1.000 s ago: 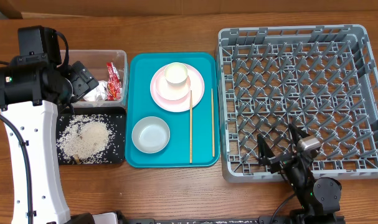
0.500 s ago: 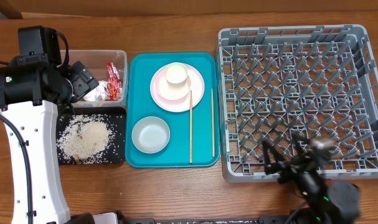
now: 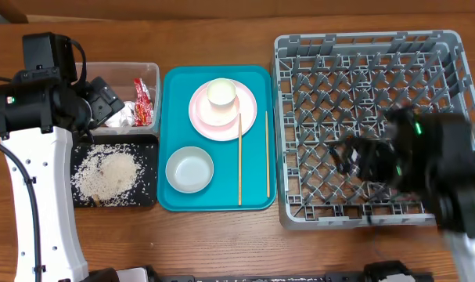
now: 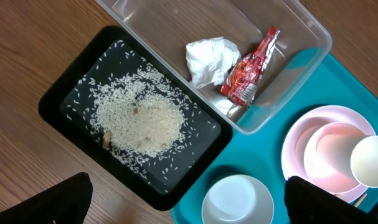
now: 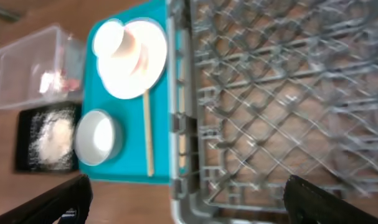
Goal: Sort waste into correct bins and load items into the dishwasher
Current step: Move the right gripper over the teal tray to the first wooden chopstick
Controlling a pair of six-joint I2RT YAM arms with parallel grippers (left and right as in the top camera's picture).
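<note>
The waste side looks done. The red snack wrapper (image 4: 251, 65) and the tissue wad (image 4: 210, 59) lie together in the clear tub (image 4: 319, 38), and the rice grains (image 4: 139, 121) are heaped in the black tray (image 4: 55, 99) just beside it, so dry rubbish and food scraps are kept apart.

The left gripper (image 4: 189, 208) hangs above these bins with its fingers spread wide and nothing between them.

The tableware waits on the teal tray (image 3: 257, 200). A plate (image 3: 206, 125) carries a pink bowl (image 4: 332, 149) with a cup (image 4: 369, 162) nested in it, and a pale bowl (image 3: 189, 170) sits apart, nearer the front. Two chopsticks (image 3: 239, 157) lie lengthwise beside them.

The dish rack (image 3: 362, 78) holds no dishes. The right gripper (image 5: 192, 202), a dark blur in the overhead view, is above the rack's front, released and empty, and its camera faces the tray. It probably sits there because loading falls to the arm nearest the rack, and the next step would be a reach across to the dishes.
</note>
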